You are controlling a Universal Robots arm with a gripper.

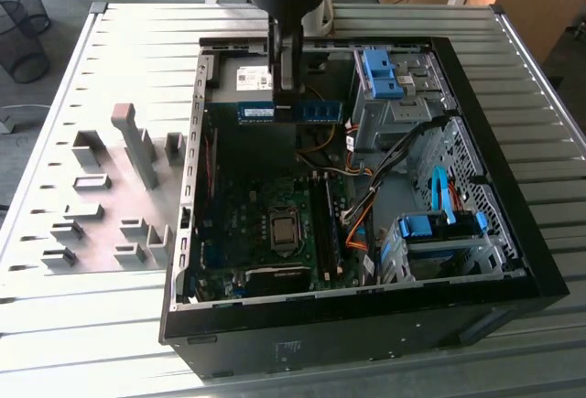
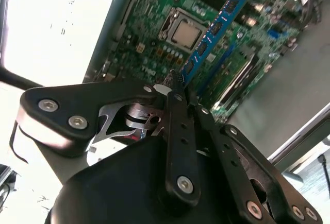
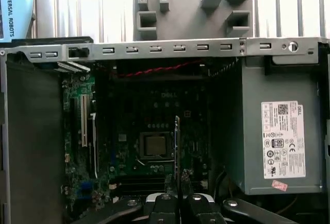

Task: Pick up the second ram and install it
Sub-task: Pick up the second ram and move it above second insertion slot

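— Slatted metal table (image 1: 119, 41), wire bin (image 1: 20, 27) on the floor past its corner. Black computer case (image 1: 366, 334) lies open on the slats, green board (image 1: 233, 224) facing up.

— Noted. Where is your gripper?

— My gripper (image 1: 284, 98) hangs over the open case, above the green board. It is clamped tight on the second ram (image 1: 316, 111), roughly mid-length.

— How does the stick sit?

— On its long edge, level, lifted clear; only my fingers touch it. In the second wrist view the blue stick (image 2: 212, 28) reaches away from my gripper (image 2: 178, 82), row of dark chips showing, with the processor (image 2: 183, 31) close beside it on the left. In the first wrist view I see it edge-on (image 3: 177, 141), a thin line rising out of my gripper (image 3: 178, 185).

— And the slots?

— Memory slots (image 1: 325, 224) run beside the processor, on the exterior view's right of it. The stick is well apart from them, not seated.

— Anything else around?

— Grey fixture plate (image 1: 101, 206) with upright holders, on the table at the exterior view's left of the case. Light-blue brackets (image 1: 380, 73) on the drive bays at the exterior view's right. Orange cables (image 1: 362, 224) between bays and board.
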